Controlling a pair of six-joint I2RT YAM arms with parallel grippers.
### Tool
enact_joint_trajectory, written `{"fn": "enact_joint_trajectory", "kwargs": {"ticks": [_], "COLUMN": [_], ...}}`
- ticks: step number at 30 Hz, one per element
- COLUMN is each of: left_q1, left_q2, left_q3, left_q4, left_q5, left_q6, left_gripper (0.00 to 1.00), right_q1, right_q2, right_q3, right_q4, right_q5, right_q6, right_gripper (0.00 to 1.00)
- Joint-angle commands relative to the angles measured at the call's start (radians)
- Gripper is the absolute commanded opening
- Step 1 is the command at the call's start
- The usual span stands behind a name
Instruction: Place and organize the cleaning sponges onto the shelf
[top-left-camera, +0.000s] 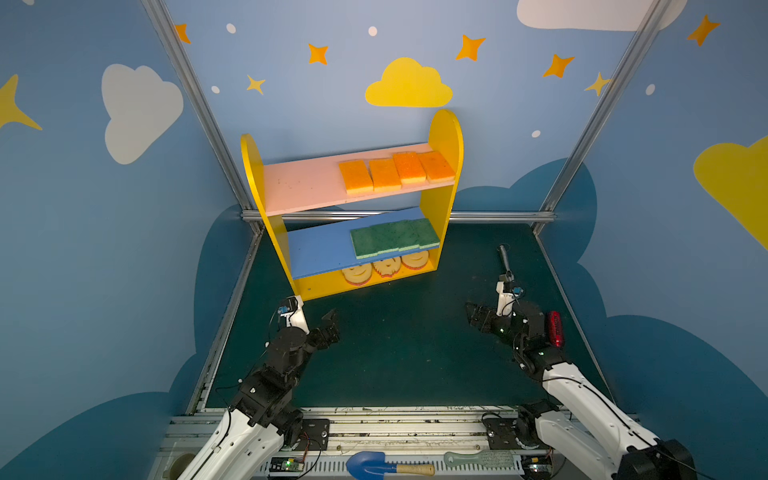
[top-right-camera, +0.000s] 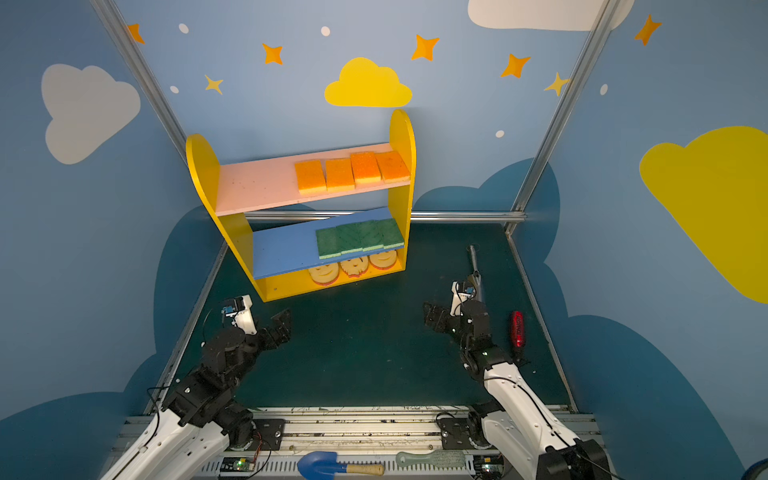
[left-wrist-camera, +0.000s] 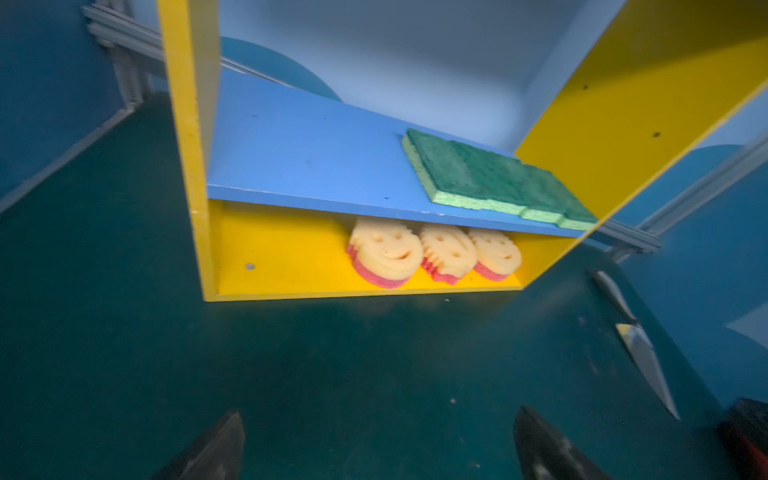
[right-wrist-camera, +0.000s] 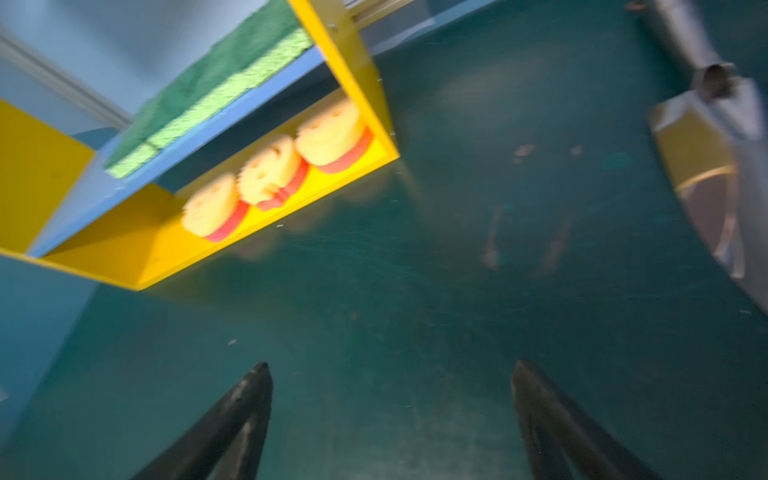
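Shelf (top-left-camera: 446, 137) sits left of centre in both top views, at the back of the green mat (top-left-camera: 395, 353) and angled, its left end closer to the camera.
- Pink top board (top-left-camera: 299, 187): four orange pads (top-left-camera: 397, 170) flat in a row, packed toward the right end. Left half is bare.
- Blue middle board (top-left-camera: 316, 249): four green pads (top-left-camera: 395, 239) in a row, right end, edges touching or slightly overlapping.
- Yellow base (top-left-camera: 320, 286): three smiley sponges (top-left-camera: 386, 266) leaning side by side, right of centre, pink backing showing in the left wrist view.

Left gripper (left-wrist-camera: 378, 415): lower left of centre in the top views, over bare mat, jaws spread wide, nothing between them. It is well apart from the shelf.
Right gripper (right-wrist-camera: 390, 365): lower right of centre, also spread wide and holding nothing. The right wrist view is blurred, but the gap between the fingers is clear.

A metal trowel (top-left-camera: 505, 259) lies on the mat at right, behind the right arm. A red object (top-left-camera: 555, 328) lies just right of that arm. A blue scoop (top-left-camera: 365, 463) and a brush (top-left-camera: 478, 459) lie on the rail at the bottom edge.
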Motion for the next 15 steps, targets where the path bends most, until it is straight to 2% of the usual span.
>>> {"fn": "enact_joint_trajectory", "kwargs": {"ticks": [1,5,9,11,13,15], "left_q1": [0.104,0.276,0.452,0.548,0.571,0.572], "left_q2": [0.068,0.210,0.392,0.517,0.618,0.712], "left_q3": [0.067,0.063,-0.019,-0.014,0.048,0.080], "left_q4": [-0.016,0.075,0.353,0.454,0.442,0.484], "left_q5": [0.010,0.114,0.248,0.332,0.334,0.327], "left_q6": [0.061,0.088,0.110,0.090,0.145,0.219], "left_gripper": [1.00,1.00,1.00,1.00,1.00,1.00], "right_q1": [-0.003,-0.025,-0.056,-0.071,-0.083,-0.109], "right_q2": [0.032,0.144,0.253,0.281,0.280,0.287], "right_q3": [0.012,0.082,0.117,0.153,0.173,0.171], "right_q4": [0.123,0.116,0.182,0.170,0.134,0.123], "right_q5": [0.141,0.211,0.301,0.347,0.401,0.429], "right_q6": [-0.007,-0.085,-0.104,-0.182,-0.280,-0.303], "right_gripper": [0.97,0.97,0.97,0.98,0.98,0.98]}}
